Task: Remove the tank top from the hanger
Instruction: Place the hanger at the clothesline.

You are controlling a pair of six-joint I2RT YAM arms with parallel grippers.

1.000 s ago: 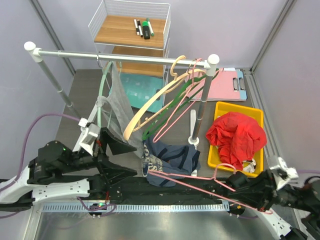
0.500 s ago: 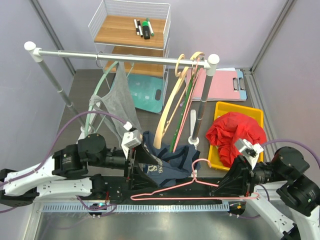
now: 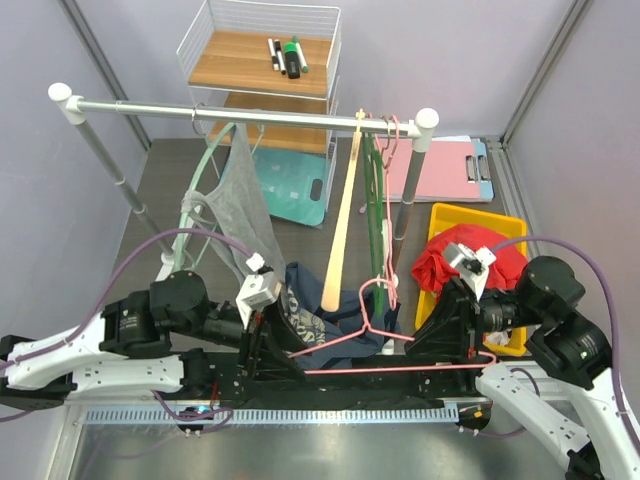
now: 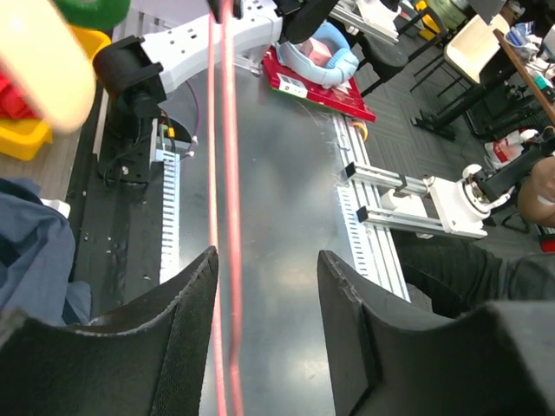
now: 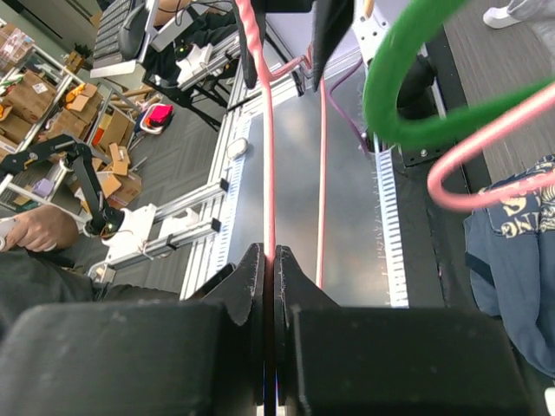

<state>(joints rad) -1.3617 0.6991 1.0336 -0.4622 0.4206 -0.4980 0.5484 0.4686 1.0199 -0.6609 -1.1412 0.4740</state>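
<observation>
- My right hand (image 3: 430, 343), at the lower right of the overhead view, is clenched on the shoulder wire of the pink hanger (image 3: 390, 367). It holds the hanger roughly level above the tabletop (image 3: 150, 190).
- My left hand (image 4: 266, 258), at the lower left, is released. Its jaws stand apart with the hanger's wire running between them, close to one finger.
- Just behind, at lower centre, the navy tank top (image 3: 318, 312) lies bunched on the tabletop under the hanger's left shoulder. It is already off the hanger.
- To do this well, I'd close my left hand on the bare hanger wire, then let go with the right hand.
- Farther back, at upper centre, the rail (image 3: 240, 112) carries other hangers and a grey garment (image 3: 240, 200). I'd keep any lift low to stay away from them.
</observation>
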